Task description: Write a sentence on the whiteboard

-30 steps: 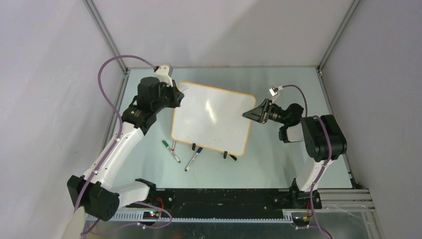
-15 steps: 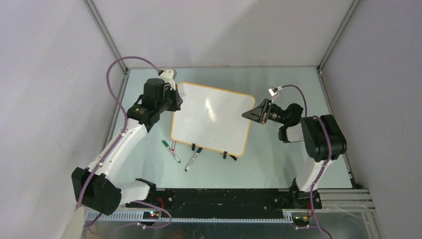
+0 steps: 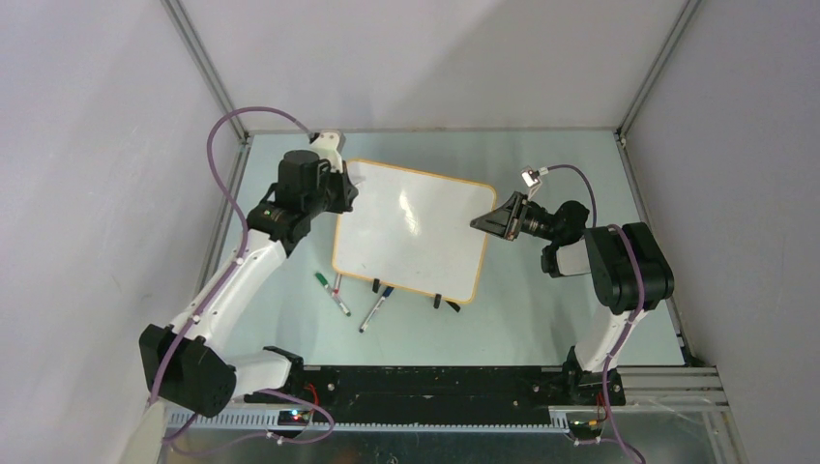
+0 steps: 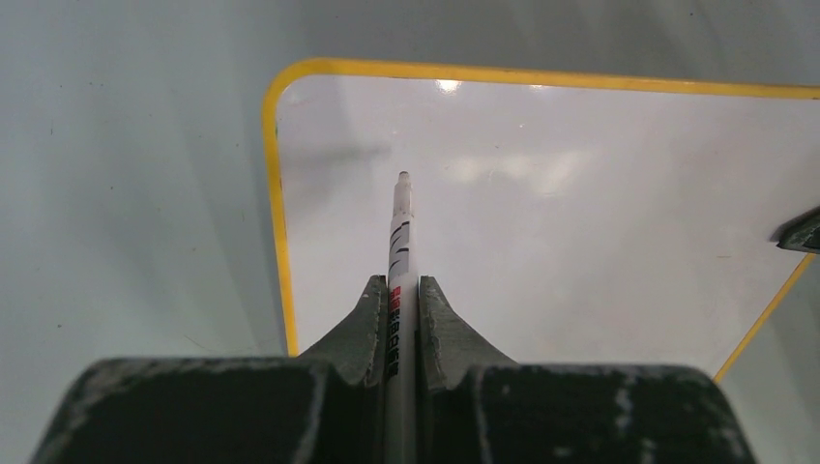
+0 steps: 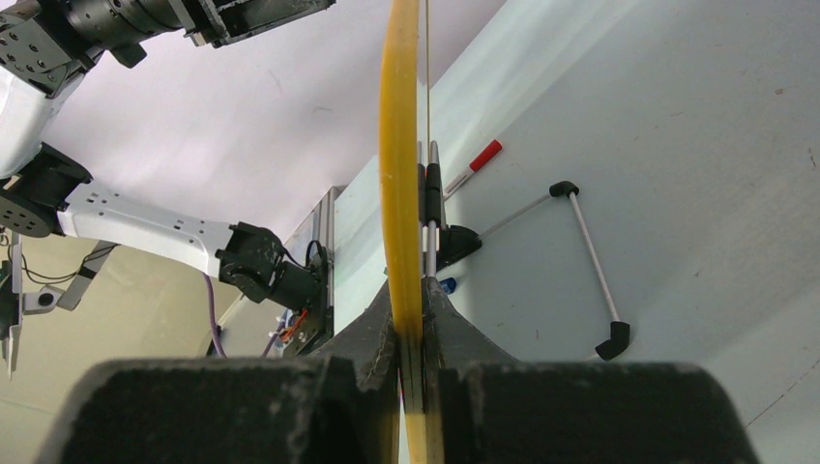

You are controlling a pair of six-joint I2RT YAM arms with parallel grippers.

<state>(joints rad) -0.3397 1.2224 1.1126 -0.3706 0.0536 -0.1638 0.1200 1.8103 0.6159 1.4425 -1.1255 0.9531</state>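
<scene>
**Item 1. Near edge, table (image 3: 541, 319).** Three loose markers (image 3: 341, 306) lie just in front of the board's near rim, beside its two black clip feet (image 3: 375, 285). None of them is touched by either arm. I count them as spares, not in use.

**Item 2. Whiteboard (image 3: 411, 227).** It sits mid-table between the two arms, with its orange-yellow rim whole all round. The face is glossy and blank in every view. I find no stroke of the sentence on it, so by my reading the writing has not begun and all the lettering is left to do.

**Item 3. Right gripper (image 3: 493, 220).** It is at the board's right edge. On its own camera the jaws are pinched narrow on the yellow rim (image 5: 398, 145), seen edge-on between the fingers. I take this as the steadying hold, already in place.

**Item 4. Left gripper (image 4: 396, 285).** It is at the board's far left corner. The jaws are closed tight on a slim white marker (image 4: 400, 232), whose barrel runs straight out between the fingers and is uncapped, with the dark tip forward. The tip lies over the white face just inside the corner rim. I cannot tell whether it touches the surface or hangs a little above it.

**Item 5. Status.**
- Done: pen picked and gripped, board braced, tip brought to a likely start point.
- Left: set the tip down and write every word.
- Watch: the pen slipping in the grip, or the board shifting under pressure.
</scene>
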